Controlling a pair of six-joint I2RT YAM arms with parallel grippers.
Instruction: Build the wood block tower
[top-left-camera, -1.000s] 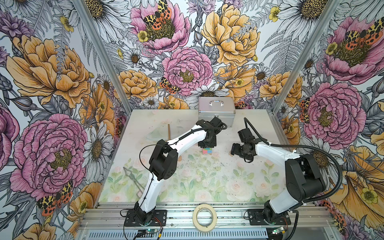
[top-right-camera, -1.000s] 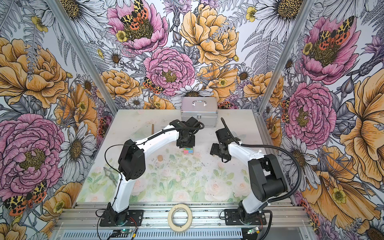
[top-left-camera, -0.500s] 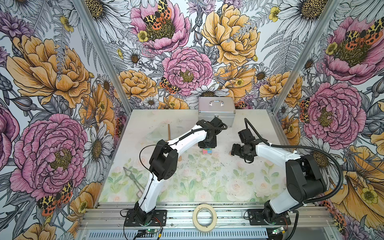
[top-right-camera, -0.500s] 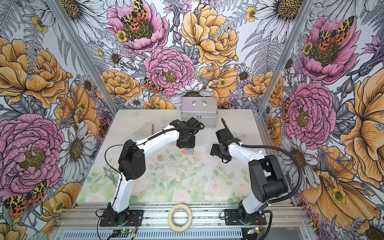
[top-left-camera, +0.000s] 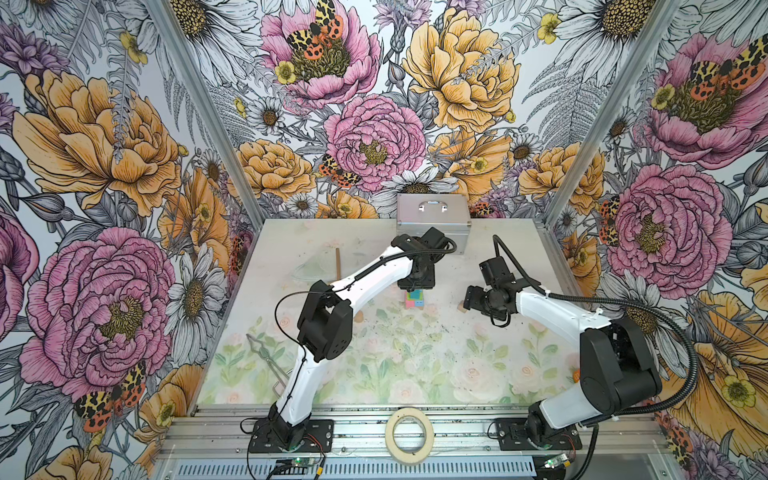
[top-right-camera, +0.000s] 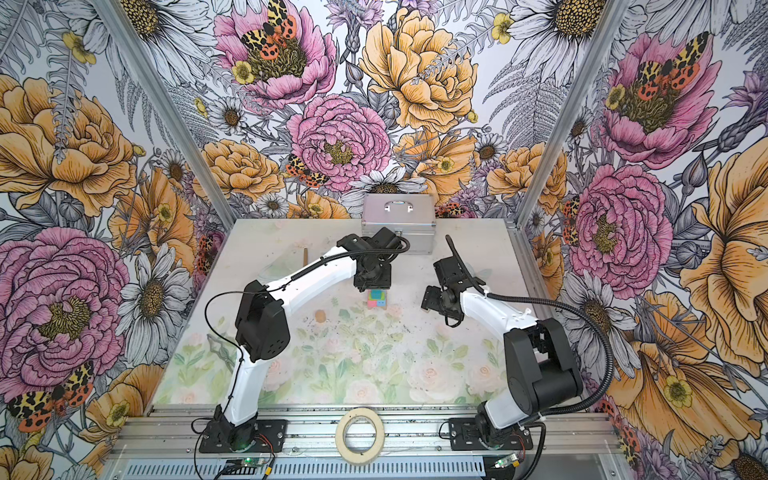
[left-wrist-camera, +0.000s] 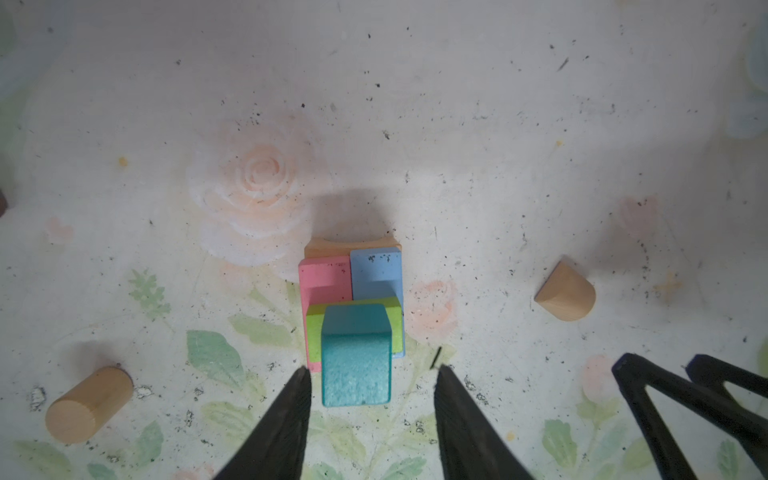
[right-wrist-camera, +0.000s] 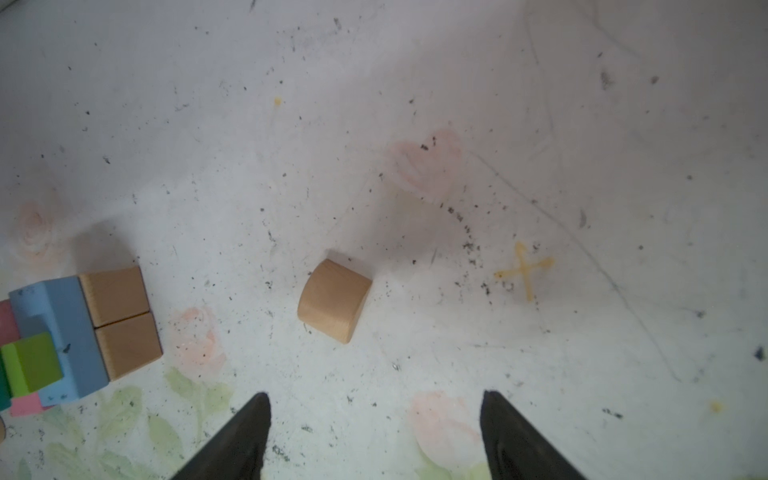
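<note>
Teal block (left-wrist-camera: 356, 353) tops the tower (top-left-camera: 414, 299); the left gripper (left-wrist-camera: 374, 370) is spread around it.

We find the tower on the table (top-left-camera: 374, 374), towards the far middle and in front of the silver case (top-left-camera: 432, 212). The teal block sits on a green block (left-wrist-camera: 313, 332). The green block lies across a pink block (left-wrist-camera: 324, 278) and a blue block (left-wrist-camera: 376, 270) set side by side, with tan blocks (right-wrist-camera: 120, 322) underneath them. The left gripper's fingers flank the teal block with a gap on each side, gripping nothing. A tan cylinder (left-wrist-camera: 89, 405) stands upright to the tower's left in both top views. To the right, a half-round block (right-wrist-camera: 334, 300) lies alone. We see the right gripper (right-wrist-camera: 376, 395) above it, jaws wide apart and empty.
</note>
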